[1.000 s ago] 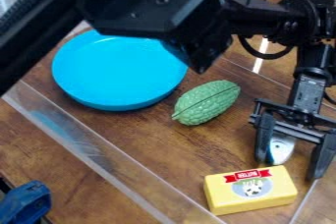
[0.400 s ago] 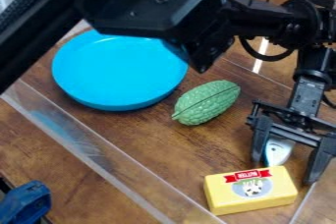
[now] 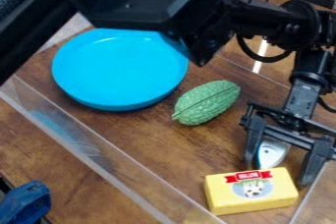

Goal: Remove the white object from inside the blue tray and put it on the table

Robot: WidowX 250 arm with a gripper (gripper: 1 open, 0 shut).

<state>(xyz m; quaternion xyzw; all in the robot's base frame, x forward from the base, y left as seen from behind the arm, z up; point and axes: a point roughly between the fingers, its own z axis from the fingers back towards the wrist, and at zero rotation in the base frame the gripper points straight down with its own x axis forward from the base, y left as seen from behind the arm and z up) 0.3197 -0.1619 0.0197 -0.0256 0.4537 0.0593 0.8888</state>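
The blue tray (image 3: 112,71) sits at the left, and the part of it I can see holds nothing; its far edge is hidden by the black arm. The white object (image 3: 272,154), slim and pale, lies on the brown table (image 3: 144,159) at the right, well away from the tray. My gripper (image 3: 282,151) hangs over it, open. Its two black fingers (image 3: 250,138) stand on either side of the white object without closing on it.
A green bumpy oval object (image 3: 206,101) lies just right of the tray. A yellow box with a red banner (image 3: 252,190) sits in front of the gripper. The bulky black arm (image 3: 144,7) fills the top of the view. Something blue (image 3: 24,206) shows at the bottom left corner.
The gripper has turned a little over the white object and stays open. The white object has shifted a little to the left; the tray and green object have not moved.
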